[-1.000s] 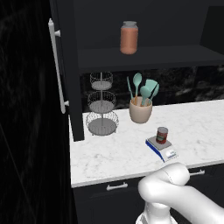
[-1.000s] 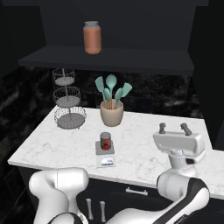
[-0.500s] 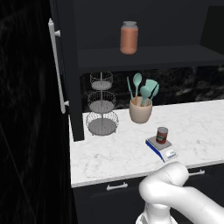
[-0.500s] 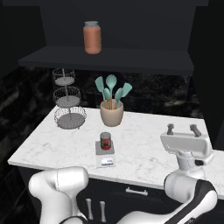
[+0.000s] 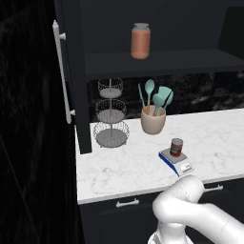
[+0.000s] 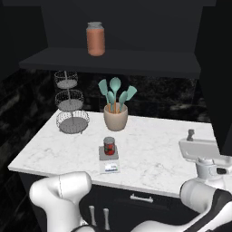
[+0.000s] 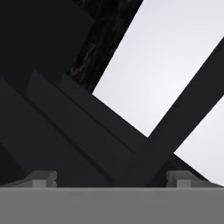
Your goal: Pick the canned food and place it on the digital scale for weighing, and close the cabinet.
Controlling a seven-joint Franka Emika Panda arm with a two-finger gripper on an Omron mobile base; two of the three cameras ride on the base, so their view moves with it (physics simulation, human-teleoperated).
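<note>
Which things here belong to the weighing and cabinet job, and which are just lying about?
Job: canned food, standing on the digital scale; cabinet, door open; hand.
Lying about: orange jar on the shelf; utensil crock; tiered wire basket.

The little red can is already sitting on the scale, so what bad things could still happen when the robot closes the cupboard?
1. The can stands on a small scale near the counter's front edge; a swinging arm might knock it off.
2. The cupboard door is wide open on the left, while the gripper is far right, so the arm may sweep across the spoon pot.
3. The wire stand sits near the door and could get bumped.
</note>
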